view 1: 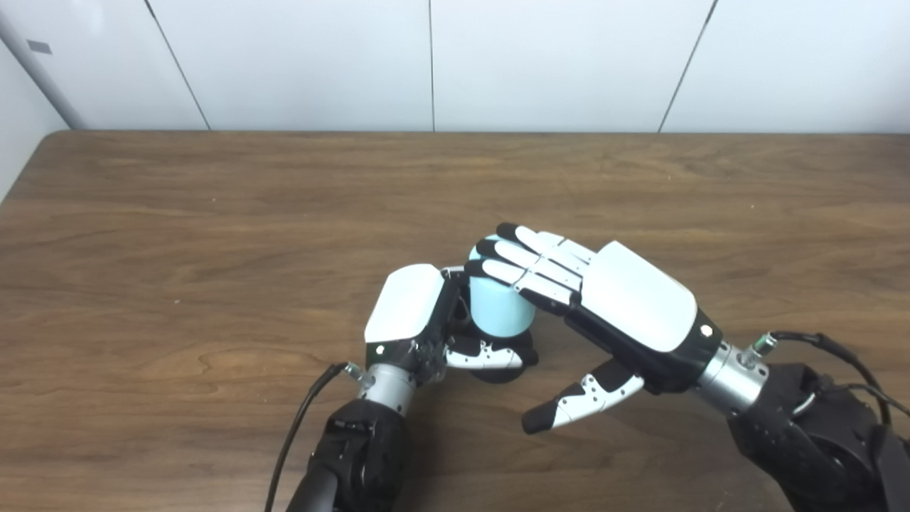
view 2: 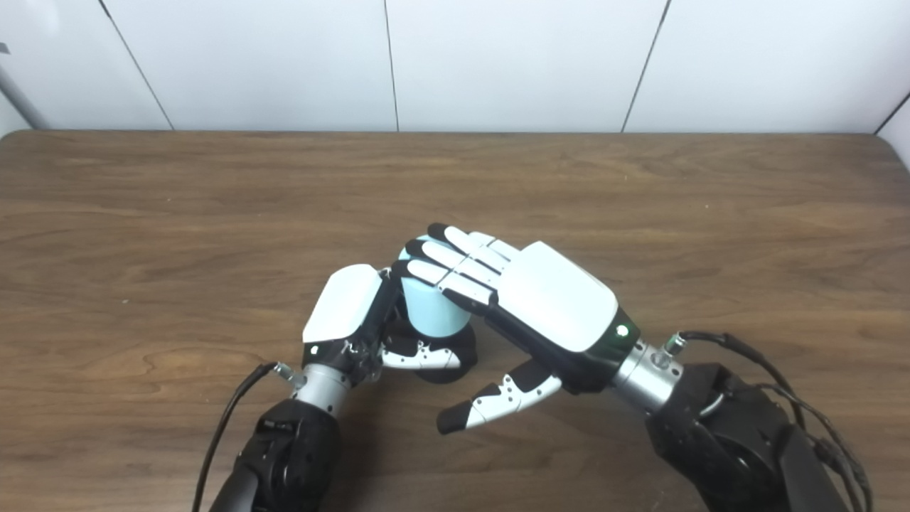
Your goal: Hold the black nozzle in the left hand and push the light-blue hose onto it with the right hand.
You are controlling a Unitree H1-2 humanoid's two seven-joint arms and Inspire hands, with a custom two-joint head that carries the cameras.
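You see a light-blue hose (view 1: 498,309) above a black nozzle (view 1: 513,361) near the brown, wood-grained tabletop's (view 1: 213,213) middle. Your left hand (view 1: 416,320) and right hand (view 1: 604,299) are white-backed, with black fingertips (view 1: 506,230) and black palms. White panelled wall (view 1: 320,57) behind.

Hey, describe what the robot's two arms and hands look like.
Both hands, left hand and right hand, have glossy white back plates, white fingers with black tips, silver metal wrists and black forearms. A thin black cable runs along each forearm. A small light shows near each wrist.

Brown wooden table (view 1: 213,213)
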